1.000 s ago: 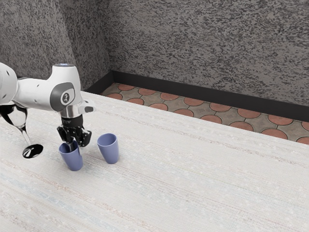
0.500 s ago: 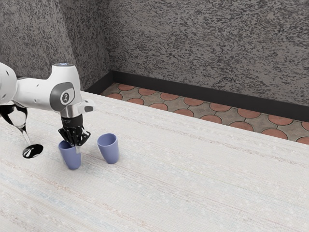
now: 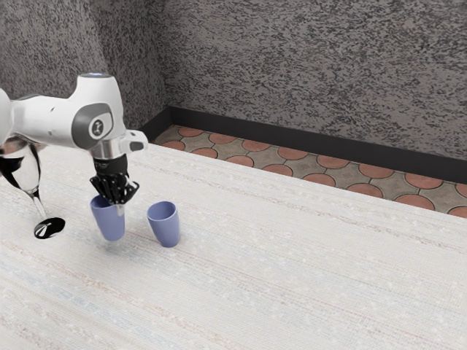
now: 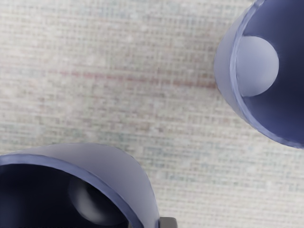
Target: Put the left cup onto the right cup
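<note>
The left cup (image 3: pixel 108 222) hangs from my claw (image 3: pixel 115 200), which is closed narrow on one stretch of the rim, apparently one finger inside the wall and one outside. I judge that a rim pinch suits here because it keeps the cup upright and leaves its base free to enter another cup. A faint shadow under it tells me it is off the table (image 3: pixel 292 284). It sits just beside the right cup (image 3: pixel 163 224), on that cup's arm side, apart from it and a little higher. The right cup stands upright, mouth open, ready to take it. Through the wrist camera I look down into both mouths, with bare tabletop between them. A wine glass (image 3: pixel 25 175) stands beyond the held cup, well away from the right cup, so carrying across should not trouble it. More height looks needed first.
</note>
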`<state>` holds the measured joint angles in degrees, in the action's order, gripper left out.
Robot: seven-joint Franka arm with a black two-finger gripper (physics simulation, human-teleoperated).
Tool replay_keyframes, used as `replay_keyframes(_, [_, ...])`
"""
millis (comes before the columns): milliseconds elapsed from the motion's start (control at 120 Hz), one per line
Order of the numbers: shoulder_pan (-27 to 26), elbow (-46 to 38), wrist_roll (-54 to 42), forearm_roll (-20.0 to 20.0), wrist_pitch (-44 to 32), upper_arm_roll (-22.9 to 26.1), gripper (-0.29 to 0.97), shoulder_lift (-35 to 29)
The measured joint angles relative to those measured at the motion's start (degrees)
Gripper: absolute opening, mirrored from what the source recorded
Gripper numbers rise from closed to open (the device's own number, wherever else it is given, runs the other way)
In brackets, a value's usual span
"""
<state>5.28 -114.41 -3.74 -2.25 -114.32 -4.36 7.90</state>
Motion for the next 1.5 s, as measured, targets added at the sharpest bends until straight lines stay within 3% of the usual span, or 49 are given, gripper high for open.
replay_keyframes(858, [-7.45,15.60,1.65,-4.24,10.15,1.39,-0.11,3.57])
replay_keyframes(1500, [-8.90,16.21,3.11,-4.49,10.84,4.79,-0.11,4.52])
